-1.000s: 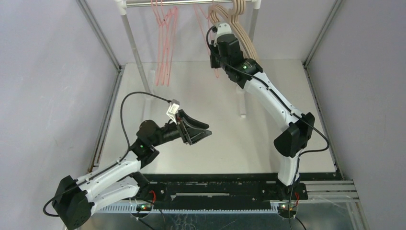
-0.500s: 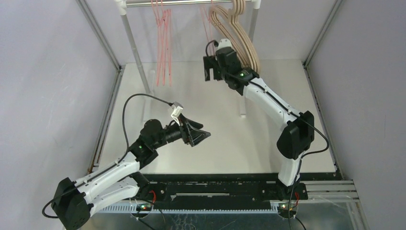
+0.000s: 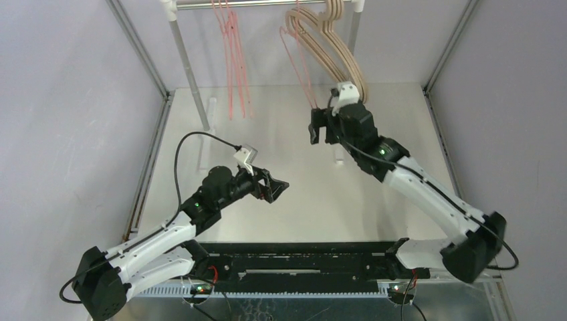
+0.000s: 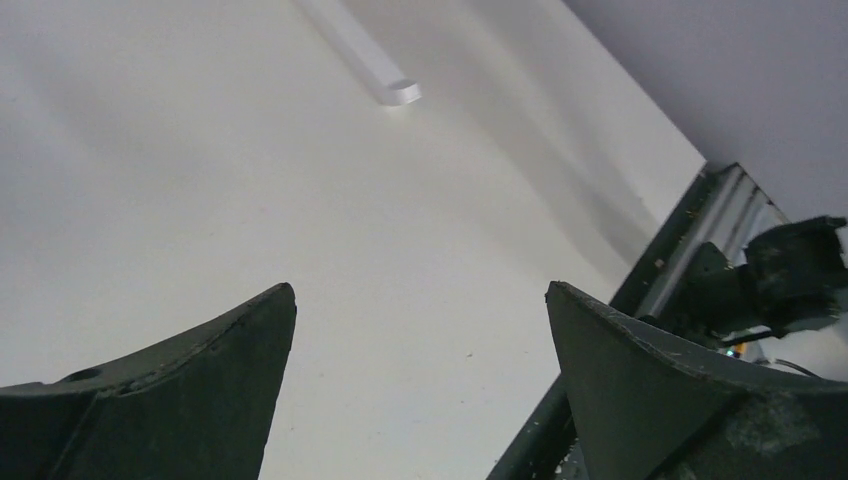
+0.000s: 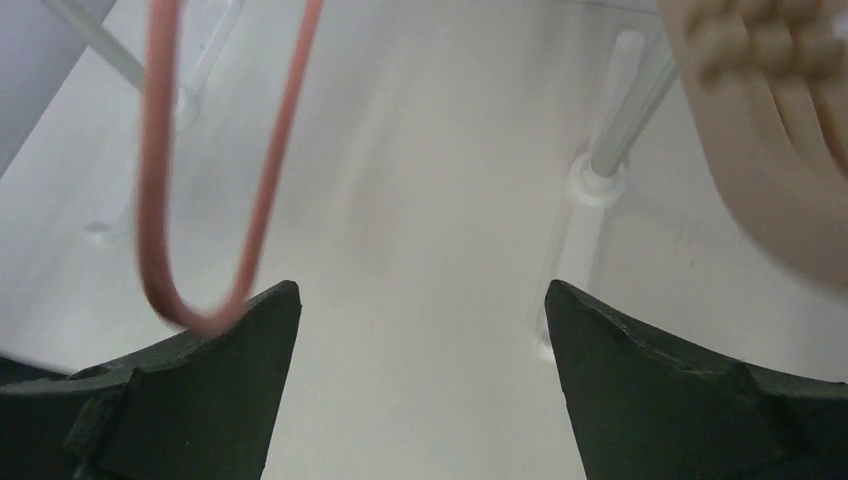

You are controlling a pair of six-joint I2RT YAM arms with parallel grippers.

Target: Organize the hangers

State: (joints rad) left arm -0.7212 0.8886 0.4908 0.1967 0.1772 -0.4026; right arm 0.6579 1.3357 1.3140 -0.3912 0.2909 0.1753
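Observation:
Several thin pink-red hangers hang at the left of the silver rail. One more pink hanger hangs beside several thick beige hangers at the right. My right gripper is open and empty, below and in front of that right group. In the right wrist view the pink hanger's lower loop is blurred just beyond the left finger of my right gripper, and the beige hangers fill the upper right. My left gripper is open and empty, well above the table.
The rail stands on two slanted legs, with white foot bars on the table; one foot bar shows in the left wrist view. Grey walls and metal frame posts close in both sides. The black base rail runs along the near edge.
My right gripper opened, let go of the pink hanger by the beige ones and drew back down from the rail. My left gripper opened wider and drew back slightly. The pink hangers sway.

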